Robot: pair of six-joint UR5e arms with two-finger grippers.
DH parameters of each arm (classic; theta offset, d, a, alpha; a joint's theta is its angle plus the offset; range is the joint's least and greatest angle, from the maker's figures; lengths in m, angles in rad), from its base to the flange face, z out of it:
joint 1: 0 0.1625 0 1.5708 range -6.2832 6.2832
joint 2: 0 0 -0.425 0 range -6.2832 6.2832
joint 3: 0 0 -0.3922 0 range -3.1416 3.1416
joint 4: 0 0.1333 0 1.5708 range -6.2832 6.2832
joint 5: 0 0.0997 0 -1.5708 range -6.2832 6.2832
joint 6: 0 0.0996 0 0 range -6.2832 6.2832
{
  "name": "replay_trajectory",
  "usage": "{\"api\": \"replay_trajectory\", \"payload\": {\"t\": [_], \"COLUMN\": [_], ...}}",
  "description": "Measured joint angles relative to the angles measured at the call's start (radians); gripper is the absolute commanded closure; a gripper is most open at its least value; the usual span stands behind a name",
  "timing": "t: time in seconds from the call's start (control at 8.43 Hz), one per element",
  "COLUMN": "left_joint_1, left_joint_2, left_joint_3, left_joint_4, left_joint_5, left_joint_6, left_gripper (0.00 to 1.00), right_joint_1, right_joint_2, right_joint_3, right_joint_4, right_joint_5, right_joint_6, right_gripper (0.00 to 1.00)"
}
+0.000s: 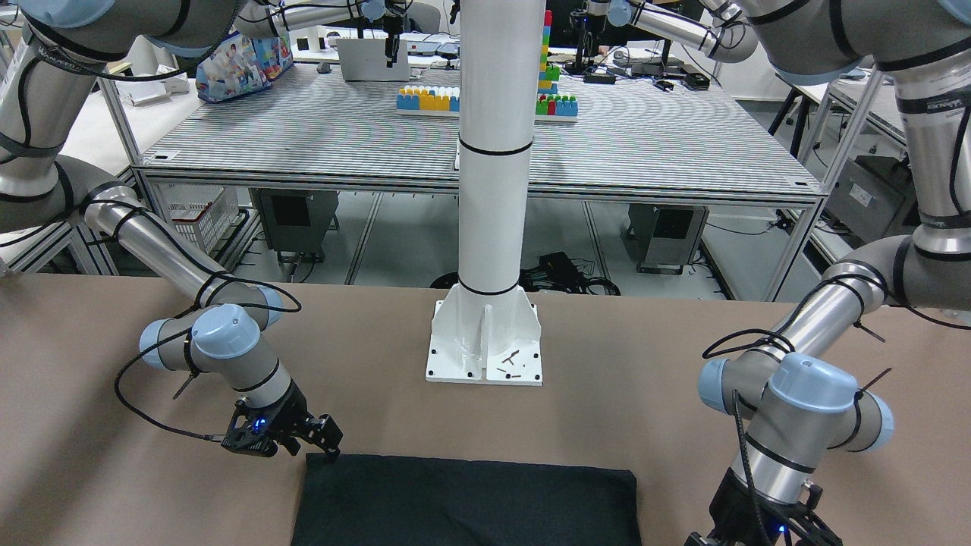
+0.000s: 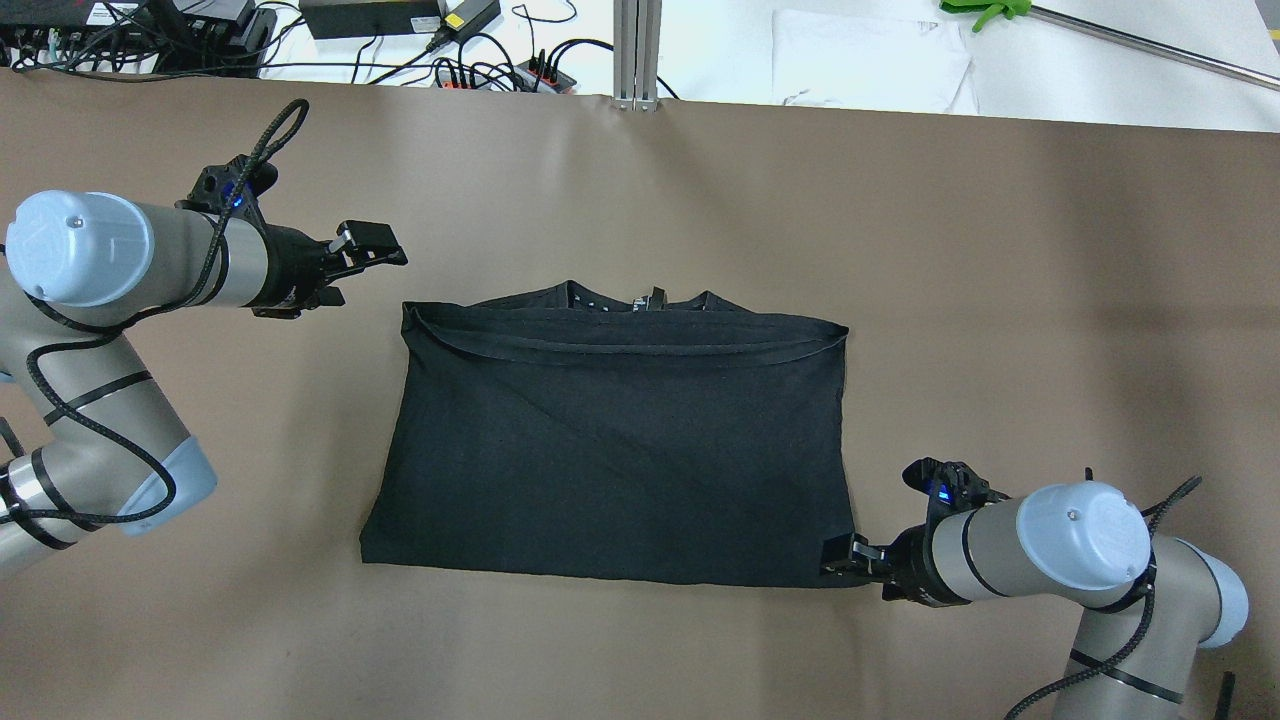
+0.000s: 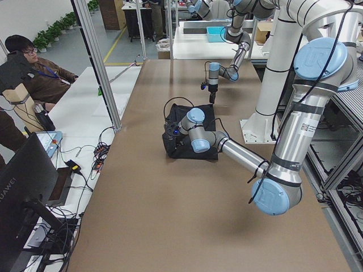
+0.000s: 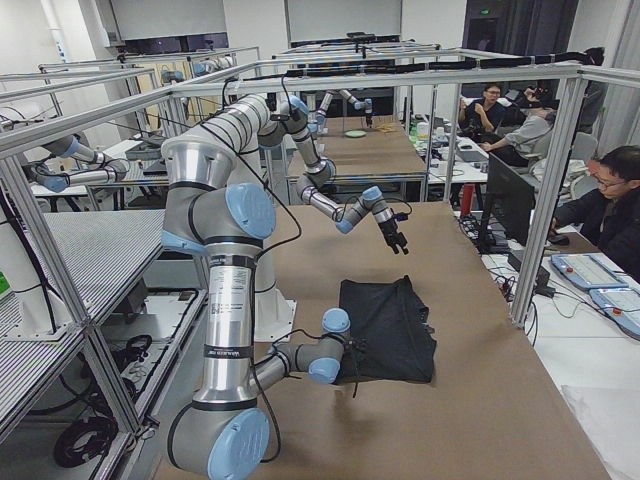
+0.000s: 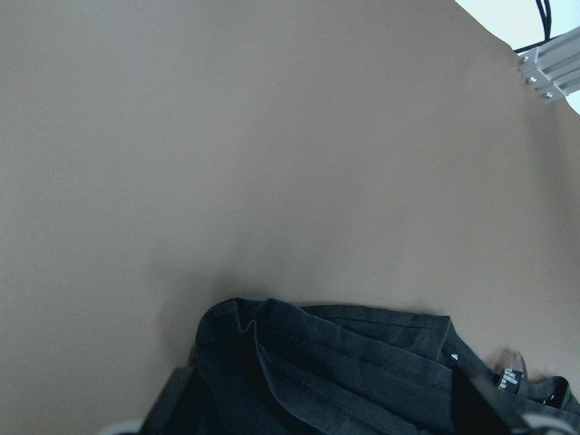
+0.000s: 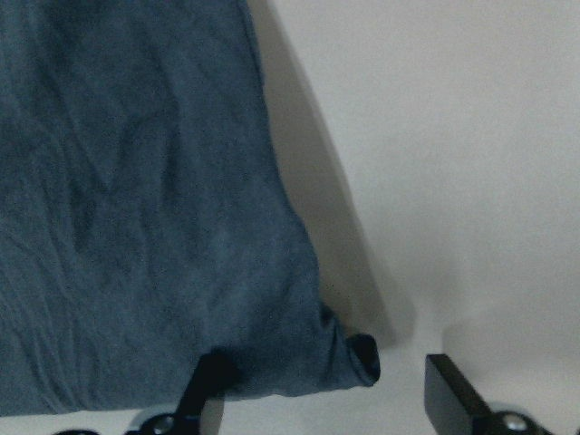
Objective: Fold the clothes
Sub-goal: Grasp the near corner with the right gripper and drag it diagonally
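Evidently the right gripper sits low at the plain black soft fabric garment, which lies flat and doubled over on the brown table surface. Its jaws stand spread and hold nothing. The garment's nearest corner lies between them, one finger over cloth and the other over bare table, placed so, I judge, to pinch that corner. The left gripper, likewise spread and empty, hovers just off the diagonally opposite corner, probably lining up a matching grasp.
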State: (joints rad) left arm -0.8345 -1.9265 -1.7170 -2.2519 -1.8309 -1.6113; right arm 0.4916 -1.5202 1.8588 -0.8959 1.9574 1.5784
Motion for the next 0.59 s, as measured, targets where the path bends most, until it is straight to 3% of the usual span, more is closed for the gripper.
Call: {"api": "replay_trajectory", "payload": {"t": [0.24, 0.36, 0.59], "left_joint_1": [0.000, 0.001, 0.001], "left_joint_2": [0.002, 0.004, 0.005], "left_joint_3": [0.000, 0.001, 0.002], "left_joint_4": [0.000, 0.000, 0.000], "left_joint_5": [0.003, 0.008, 0.012], "left_joint_6": [0.004, 0.005, 0.005], "left_gripper": [0.00, 0.00, 0.00], "right_joint_1": [-0.012, -0.017, -0.020], "right_joint_2": [0.009, 0.013, 0.016], "right_joint_3": [-0.016, -0.020, -0.019], "right_joint_4": [0.000, 0.000, 0.000], "right_joint_5": [-0.003, -0.009, -0.013], "right_joint_6": [-0.001, -0.001, -0.001], "right_gripper": [0.95, 1.00, 1.00]}}
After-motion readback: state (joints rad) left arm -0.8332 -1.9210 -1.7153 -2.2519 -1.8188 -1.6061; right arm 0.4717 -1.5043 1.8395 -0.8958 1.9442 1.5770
